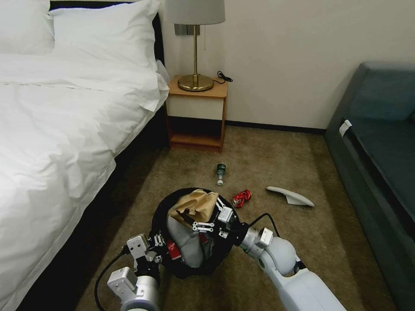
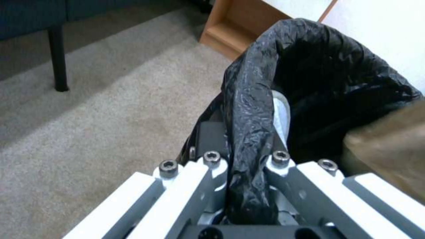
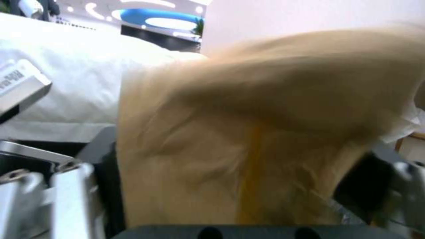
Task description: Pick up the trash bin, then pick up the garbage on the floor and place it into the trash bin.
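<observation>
The trash bin (image 1: 190, 271), lined with a black bag, hangs just above the carpet in front of me. My left gripper (image 1: 162, 246) is shut on its near-left rim, and the left wrist view shows the crinkled liner of the trash bin (image 2: 252, 99) pinched in the left gripper (image 2: 245, 159). A brown paper bag (image 1: 194, 205) sits in the bin's mouth on top of a white slipper (image 1: 188, 244). My right gripper (image 1: 212, 220) hovers over it, open, its fingers standing apart from the paper bag (image 3: 248, 132) on both sides. A crushed red can (image 1: 241, 198), a green bottle (image 1: 221, 172) and a second white slipper (image 1: 289, 196) lie on the carpet beyond.
The white bed (image 1: 56, 129) runs along the left. A wooden nightstand (image 1: 196, 112) with a brass lamp (image 1: 195, 43) stands against the far wall. A dark sofa (image 1: 380, 151) lines the right side. Open carpet lies between them.
</observation>
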You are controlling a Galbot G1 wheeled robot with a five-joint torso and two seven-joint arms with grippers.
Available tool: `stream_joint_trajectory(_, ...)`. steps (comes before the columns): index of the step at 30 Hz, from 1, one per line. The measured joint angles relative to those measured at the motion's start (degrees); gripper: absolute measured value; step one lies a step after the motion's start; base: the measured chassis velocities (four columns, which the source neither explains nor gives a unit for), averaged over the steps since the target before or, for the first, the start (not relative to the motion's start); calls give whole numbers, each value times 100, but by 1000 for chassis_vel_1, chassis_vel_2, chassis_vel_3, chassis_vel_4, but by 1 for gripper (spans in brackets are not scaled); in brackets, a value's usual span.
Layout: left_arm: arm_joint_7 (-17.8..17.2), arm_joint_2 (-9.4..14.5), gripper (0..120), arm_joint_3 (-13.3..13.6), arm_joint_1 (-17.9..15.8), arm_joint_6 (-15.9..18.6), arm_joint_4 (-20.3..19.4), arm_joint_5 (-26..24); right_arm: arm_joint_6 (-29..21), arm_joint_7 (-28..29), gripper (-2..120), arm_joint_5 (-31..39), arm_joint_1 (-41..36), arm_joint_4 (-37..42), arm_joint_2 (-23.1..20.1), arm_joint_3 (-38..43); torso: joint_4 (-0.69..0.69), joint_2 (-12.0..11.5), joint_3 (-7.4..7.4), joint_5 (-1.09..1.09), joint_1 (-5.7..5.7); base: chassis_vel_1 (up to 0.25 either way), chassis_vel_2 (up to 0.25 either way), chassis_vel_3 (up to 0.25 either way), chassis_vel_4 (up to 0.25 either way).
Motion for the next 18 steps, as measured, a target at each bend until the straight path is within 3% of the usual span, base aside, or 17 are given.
stream_joint_trajectory(10,-2,3,4,-62,19,0,-80,-49,-209,82,100,272,-164,234,-176,-1,0,0,0,0,0,0,0,0,0)
stream_joint_trajectory(18,-9,17,4,-56,81,12,-137,-47,-1077,777,100,382,-379,654,-600,1,0,0,0,0,0,0,0,0,0)
